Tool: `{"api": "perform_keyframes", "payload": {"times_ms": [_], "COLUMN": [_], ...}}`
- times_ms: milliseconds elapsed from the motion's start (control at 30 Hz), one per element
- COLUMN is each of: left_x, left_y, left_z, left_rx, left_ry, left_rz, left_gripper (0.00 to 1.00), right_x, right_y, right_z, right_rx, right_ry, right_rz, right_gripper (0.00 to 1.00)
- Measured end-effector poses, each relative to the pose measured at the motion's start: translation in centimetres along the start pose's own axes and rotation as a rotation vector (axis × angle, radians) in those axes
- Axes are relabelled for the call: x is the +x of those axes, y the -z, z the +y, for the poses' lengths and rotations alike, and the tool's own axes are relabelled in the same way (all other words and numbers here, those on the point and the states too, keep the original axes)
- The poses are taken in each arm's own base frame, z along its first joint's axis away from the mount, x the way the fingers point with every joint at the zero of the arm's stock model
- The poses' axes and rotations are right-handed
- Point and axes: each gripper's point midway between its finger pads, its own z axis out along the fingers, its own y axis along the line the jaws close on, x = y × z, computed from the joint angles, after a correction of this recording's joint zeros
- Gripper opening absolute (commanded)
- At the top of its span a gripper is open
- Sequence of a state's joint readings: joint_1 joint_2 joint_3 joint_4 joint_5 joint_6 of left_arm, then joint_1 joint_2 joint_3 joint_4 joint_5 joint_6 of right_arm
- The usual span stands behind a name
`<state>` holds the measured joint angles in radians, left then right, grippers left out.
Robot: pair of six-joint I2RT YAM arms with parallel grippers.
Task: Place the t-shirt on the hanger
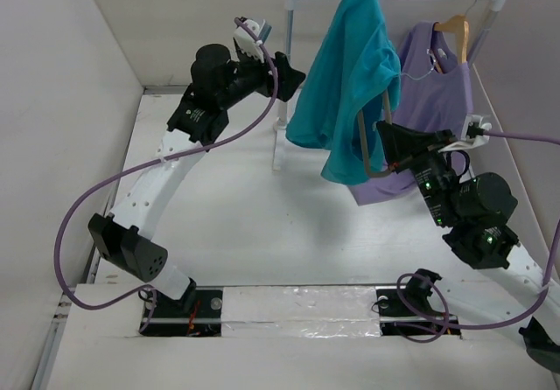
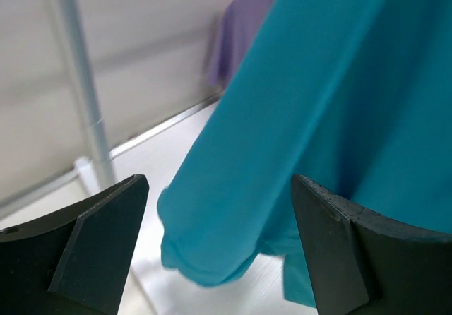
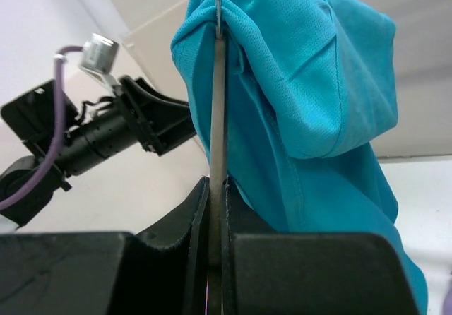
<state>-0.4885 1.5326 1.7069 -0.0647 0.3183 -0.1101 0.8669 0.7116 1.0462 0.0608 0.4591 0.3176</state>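
Right wrist view shows my right end effector (image 3: 217, 188) pinched tight on the hanger (image 3: 218, 96), its thin bar running straight up from the grip. The t-shirt (image 3: 304, 82) is bunched over the top and hangs to the right of it. My left end effector (image 2: 219, 195) is spread wide, with the cloth hanging just ahead. I judge the shirt light, limp and prone to sliding, so I'd pinch a sleeve edge or the hem

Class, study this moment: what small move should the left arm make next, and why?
Probably ease the left gripper forward and close on the hanging fold of the t-shirt. Its jaws are open and empty, the cloth hangs bunched just ahead, and the right gripper is shut on the hanger.
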Motion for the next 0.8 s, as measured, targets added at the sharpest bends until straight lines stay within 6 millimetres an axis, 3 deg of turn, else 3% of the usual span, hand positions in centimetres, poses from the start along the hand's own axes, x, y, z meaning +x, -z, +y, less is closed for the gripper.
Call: {"api": "perform_keyframes", "payload": {"times_ms": [167,433,500,567,600,633,667,700,800], "left_x": [-2.1,-3.2,-3.3,-3.4,-3.4,-3.3,-3.3,-3.2,-3.1], "left_y": [-0.1,-1.0,-1.4,-1.9,-2.2,-2.4,-2.6,-2.7,-2.7], "left_z": [-3.3,-4.5,-4.6,-4.6,-4.5,-4.4,-4.2,-4.1,-4.0], "left_rx": [0.139,0.213,0.228,0.230,0.228,0.222,0.216,0.211,0.203], "left_ry": [-0.017,-0.005,0.001,0.013,0.015,0.020,0.022,0.021,0.034], "left_rz": [-0.071,-0.101,-0.103,-0.105,-0.107,-0.106,-0.106,-0.104,-0.100], "left_gripper": [0.80,0.74,0.66,0.47,0.36,0.16,0.05,0.00,0.00], "right_x": [1.1,3.2,3.4,3.6,3.7,3.7,3.7,3.8,3.8], "right_y": [0.1,0.5,0.6,0.6,0.7,0.7,0.7,0.7,0.8], "right_z": [-0.1,0.6,0.7,0.9,0.9,1.0,1.1,1.1,1.2], "right_rx": [-0.023,-0.068,-0.073,-0.080,-0.083,-0.086,-0.087,-0.089,-0.093], "right_ry": [-0.006,-0.030,-0.038,-0.044,-0.048,-0.052,-0.055,-0.059,-0.060], "right_rz": [0.058,0.149,0.159,0.168,0.172,0.174,0.175,0.177,0.180], "right_gripper": [0.00,0.00,0.00,0.00,0.00,0.00,0.00,0.00,0.00]}}
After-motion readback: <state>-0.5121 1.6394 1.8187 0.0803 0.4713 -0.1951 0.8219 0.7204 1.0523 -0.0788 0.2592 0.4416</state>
